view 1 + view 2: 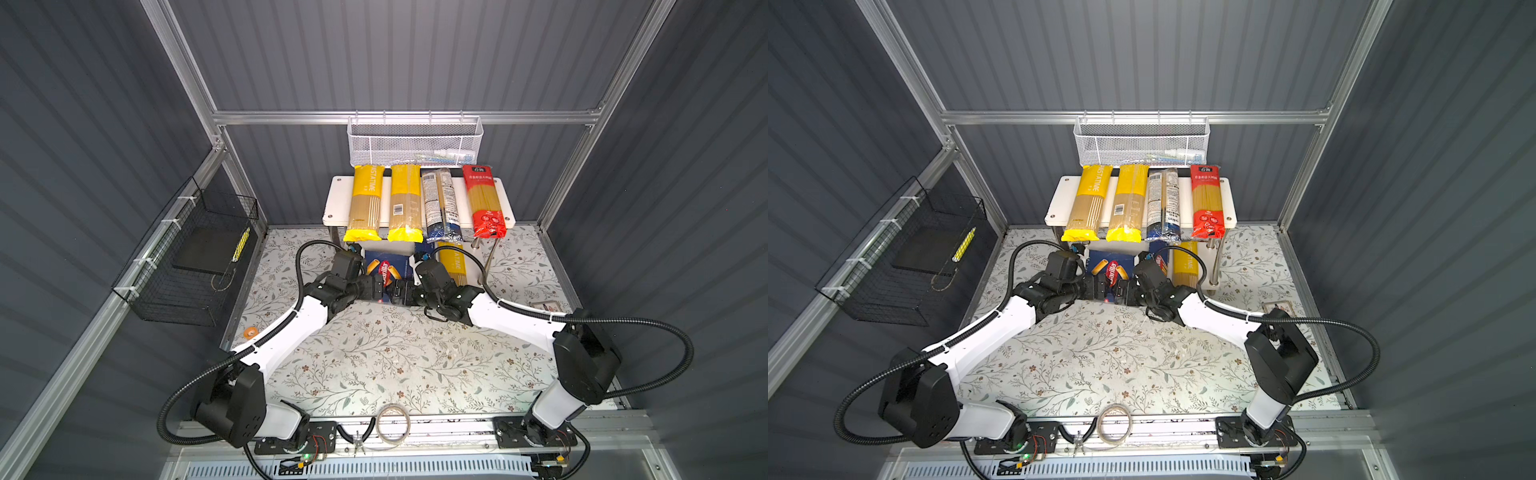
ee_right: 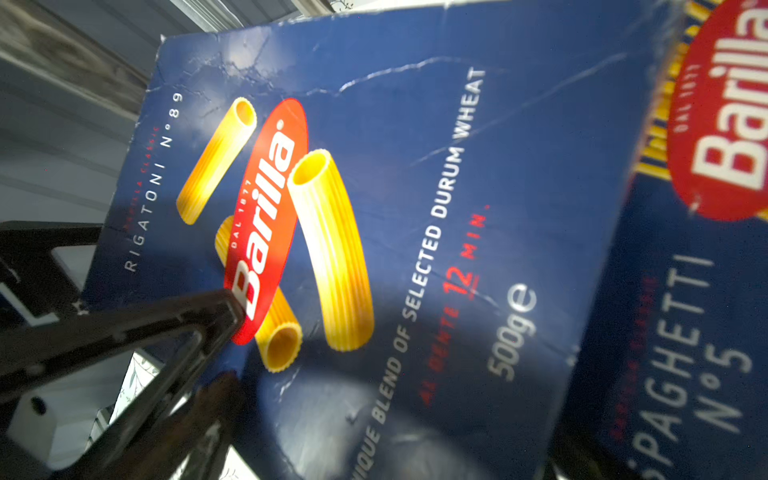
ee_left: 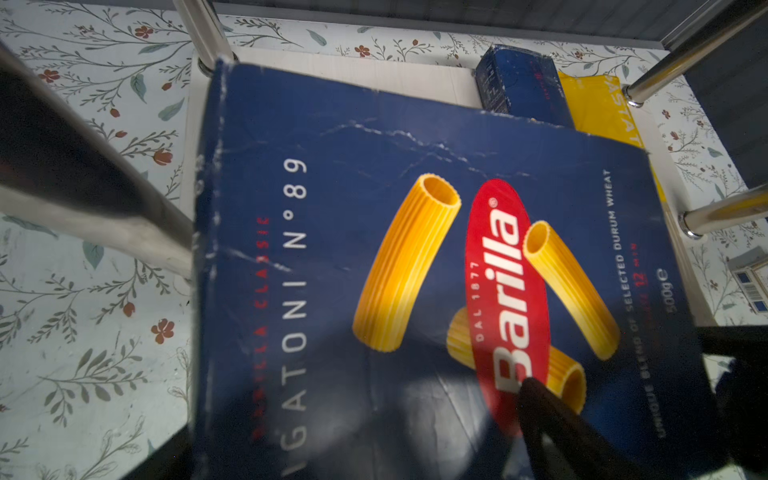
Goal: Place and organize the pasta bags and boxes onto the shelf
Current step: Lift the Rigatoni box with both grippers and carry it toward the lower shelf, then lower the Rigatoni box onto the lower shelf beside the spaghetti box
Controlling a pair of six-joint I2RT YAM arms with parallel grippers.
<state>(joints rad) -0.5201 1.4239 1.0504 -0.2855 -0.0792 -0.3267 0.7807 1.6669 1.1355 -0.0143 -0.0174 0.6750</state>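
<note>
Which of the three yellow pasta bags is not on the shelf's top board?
The yellow bag on the lower board, beside the Spaghetti box; the other two yellow bags lie side by side on the top board.

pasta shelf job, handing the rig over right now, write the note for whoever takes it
Left gripper: appears clamped on the rigatoni box's near edge, upper finger on the logo.
Right gripper: beside it, appears clamped on the same edge, finger on the logo.
Shelf top tier: two yellow PASTATIME bags, clear blue-ended bag, red bag.
Lower tier: spaghetti box, third PASTATIME bag, rigatoni box askew, near end sticking out.
Done: six items shelved.
Left: probably square the rigatoni box, release, withdraw both arms.
</note>
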